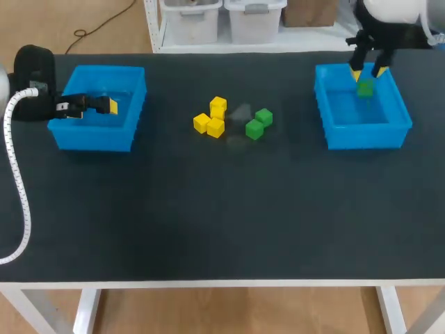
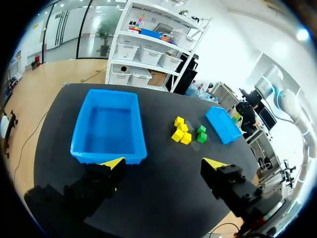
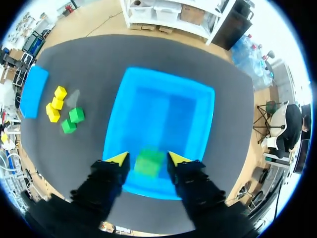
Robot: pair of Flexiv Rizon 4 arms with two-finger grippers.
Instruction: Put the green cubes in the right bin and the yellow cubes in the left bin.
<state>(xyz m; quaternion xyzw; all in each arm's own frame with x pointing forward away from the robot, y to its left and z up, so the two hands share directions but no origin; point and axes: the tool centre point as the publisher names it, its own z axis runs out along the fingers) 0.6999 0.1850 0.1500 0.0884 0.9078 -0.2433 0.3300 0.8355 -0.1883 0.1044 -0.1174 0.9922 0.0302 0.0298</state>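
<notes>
right claw (image 1: 368, 72) released, above the right bin (image 1: 365, 136) at upper right of the head view. one green cube (image 1: 365, 88) shows just below its tips, clear of both fingers, over the bin's interior. left claw (image 1: 108, 104) released, holding nothing, over the left bin (image 1: 90, 139) at upper left. on the surface (image 1: 208, 223) between the bins: a cluster of yellow cubes (image 1: 215, 128), with two green cubes (image 1: 254, 129) just to their right.

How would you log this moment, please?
right claw open over right bin, green cube between tips; left claw open, empty; yellow cubes, green cubes mid-table
</notes>
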